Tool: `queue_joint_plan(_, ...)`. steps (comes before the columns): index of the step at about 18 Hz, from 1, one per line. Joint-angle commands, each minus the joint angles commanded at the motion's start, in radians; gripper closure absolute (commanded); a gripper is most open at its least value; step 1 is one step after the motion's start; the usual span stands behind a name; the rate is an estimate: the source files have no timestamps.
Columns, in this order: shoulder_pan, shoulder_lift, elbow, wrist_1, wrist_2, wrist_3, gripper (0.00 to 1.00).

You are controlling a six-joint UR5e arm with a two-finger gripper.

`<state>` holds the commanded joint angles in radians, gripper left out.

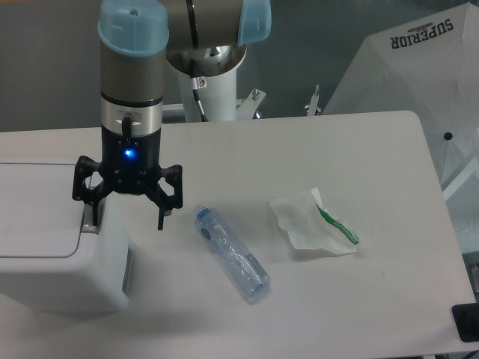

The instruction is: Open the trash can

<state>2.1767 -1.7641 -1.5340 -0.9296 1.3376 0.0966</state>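
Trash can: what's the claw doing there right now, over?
Gripper open, one finger at the grey tab. Trash can lid shut. Bottle and wrapper lie clear.
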Motion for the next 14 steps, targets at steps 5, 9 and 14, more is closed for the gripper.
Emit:
queue_joint_plan(5, 0.0, 0.0, -0.002, 0.0, 0.0, -0.002, 0.0)
queue_joint_plan(9, 0.0, -0.005, 0.003, 0.0, 0.0, -0.006, 0.0)
queue_joint_plan(14, 0.009, 0.012, 0.018, 0.002, -0.003, 0.0, 0.0)
